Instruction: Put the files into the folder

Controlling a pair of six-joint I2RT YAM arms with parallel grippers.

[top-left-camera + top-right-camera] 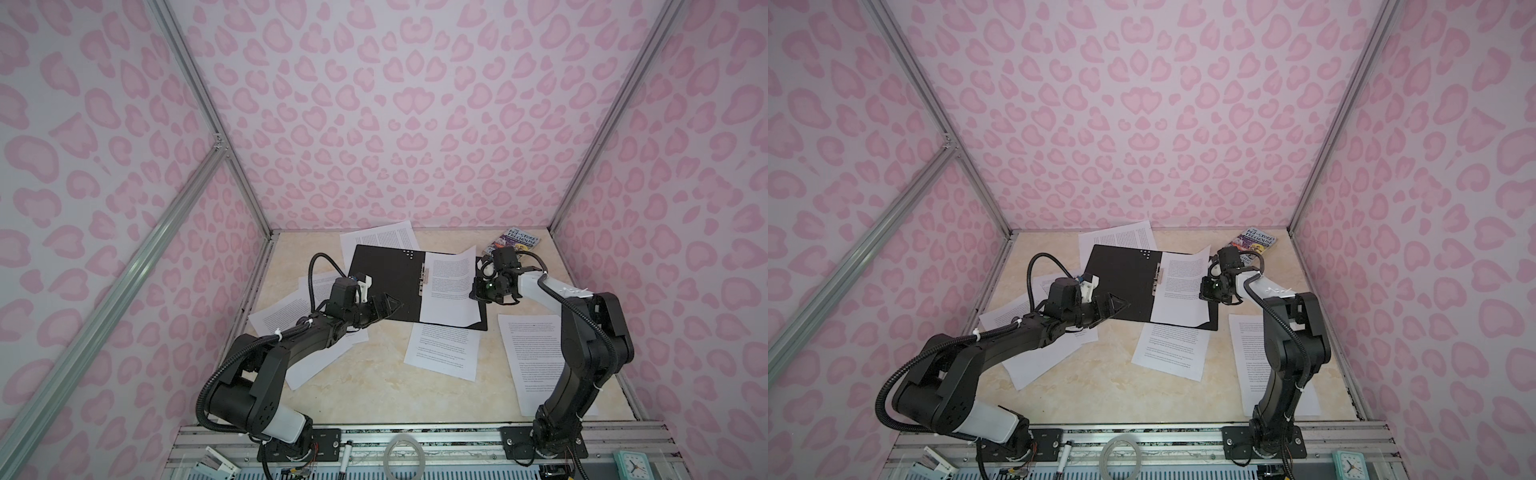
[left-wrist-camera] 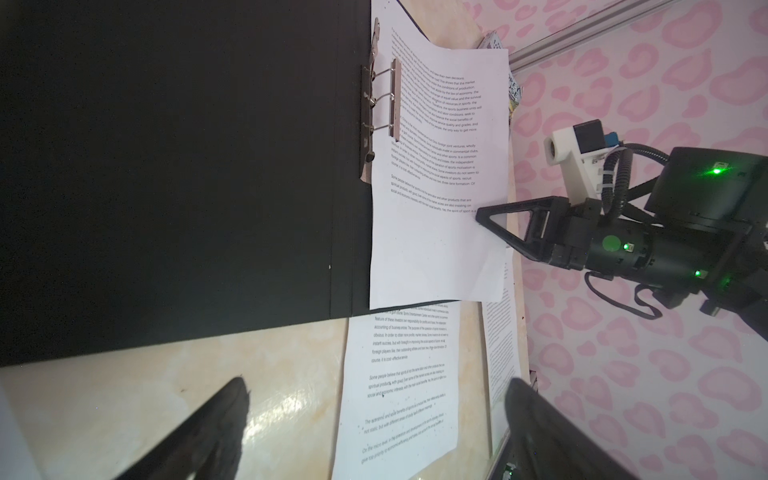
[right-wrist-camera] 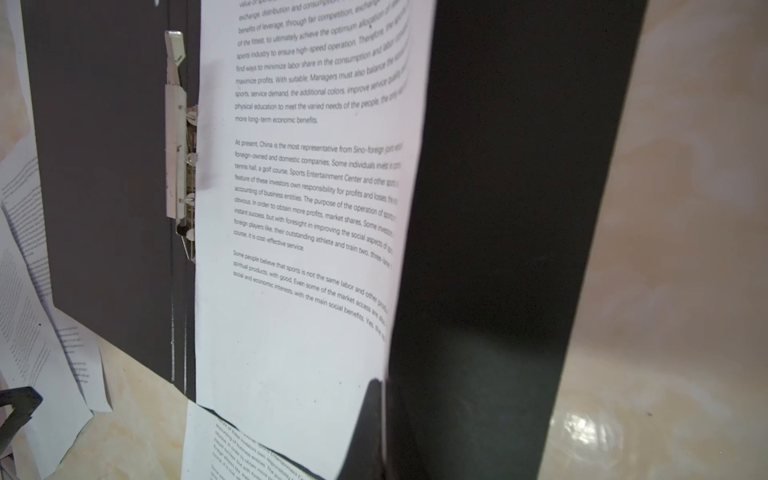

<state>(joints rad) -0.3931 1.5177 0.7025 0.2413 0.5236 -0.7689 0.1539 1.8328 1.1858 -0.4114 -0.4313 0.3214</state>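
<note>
Folder (image 1: 382,286) lies open, black inside up, at the centre of both top views. One sheet (image 1: 451,291) lies on its right half, beside the spine clip (image 1: 423,279). Right gripper (image 2: 484,217) is clamped on the sheet's outer edge, probably to square it. Left gripper (image 1: 388,308) hangs over the folder's lower left, jaws wide apart, likely ready to steady it. Other files (image 1: 442,352) lie loose on the table (image 1: 374,399).
</note>
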